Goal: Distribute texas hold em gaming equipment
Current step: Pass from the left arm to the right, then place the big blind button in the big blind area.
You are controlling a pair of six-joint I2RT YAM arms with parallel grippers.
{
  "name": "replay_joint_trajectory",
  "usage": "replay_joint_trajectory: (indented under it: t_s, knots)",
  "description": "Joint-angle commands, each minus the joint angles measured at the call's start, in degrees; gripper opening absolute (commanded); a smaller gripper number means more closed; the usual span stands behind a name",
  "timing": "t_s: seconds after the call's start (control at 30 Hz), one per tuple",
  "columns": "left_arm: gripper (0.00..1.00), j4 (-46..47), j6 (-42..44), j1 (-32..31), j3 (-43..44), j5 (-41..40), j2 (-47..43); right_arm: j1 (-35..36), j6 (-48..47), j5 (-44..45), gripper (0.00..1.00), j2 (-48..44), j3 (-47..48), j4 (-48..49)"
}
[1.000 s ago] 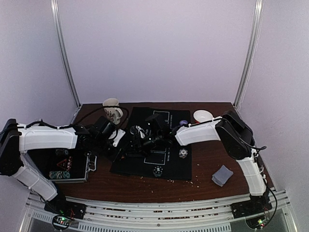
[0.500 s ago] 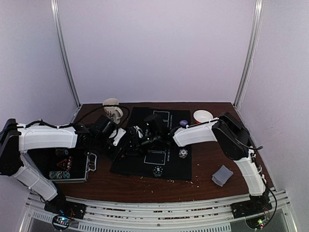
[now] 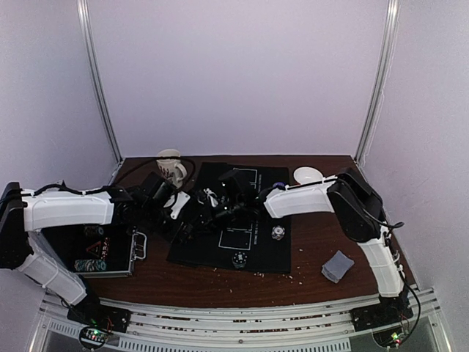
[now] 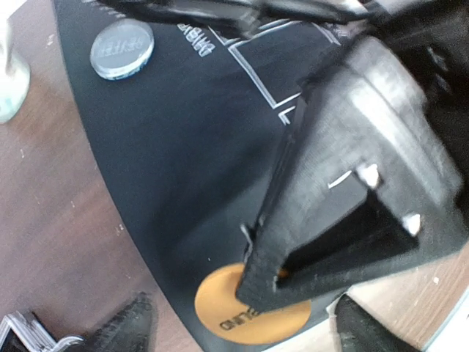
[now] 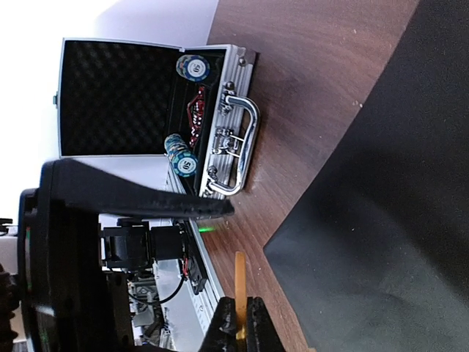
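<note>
An orange button disc (image 4: pixel 220 312) hangs low over the near left corner of the black mat (image 3: pixel 256 246). My right gripper (image 5: pixel 238 328) is shut on the disc's edge, and the disc (image 5: pixel 239 282) shows edge-on in the right wrist view. My left gripper (image 4: pixel 245 331) is open around the same disc, its fingers (image 4: pixel 132 326) standing apart on either side. Both grippers meet at the mat's left side in the top view, left gripper (image 3: pixel 185 227) and right gripper (image 3: pixel 207 214). A pale button disc (image 4: pixel 122 48) lies on the mat. A grey card stack (image 3: pixel 337 265) sits on the table at the right.
An open metal case (image 5: pixel 146 95) with poker chips (image 5: pixel 193 67) lies at the left of the table. A white patterned mug (image 3: pixel 170 167) and a bowl (image 3: pixel 308 176) stand at the back. A chip (image 3: pixel 278 232) and a white-black disc (image 3: pixel 239 259) rest on the mat.
My right gripper has shut on the orange disc. My left gripper has opened away from it. Both arms stayed close together over the mat's left side.
</note>
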Motion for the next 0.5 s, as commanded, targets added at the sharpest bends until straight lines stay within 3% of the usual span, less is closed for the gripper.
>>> replay_joint_trajectory:
  t_s: [0.0, 0.3, 0.47]
  knots:
    - [0.98, 1.1, 2.2, -0.1, 2.4, 2.7, -4.6, -3.4, -7.5, 4.0, 0.00, -10.1, -1.7, -7.5]
    - [0.98, 2.8, 3.0, -0.1, 3.0, 3.9, -7.9, -10.4, -19.1, 5.9, 0.00, -34.1, -23.4, -25.4]
    - [0.98, 3.5, 2.7, 0.0, 3.1, 3.8, -5.5, -12.5, -15.3, 6.0, 0.00, -44.8, -40.4, -22.3]
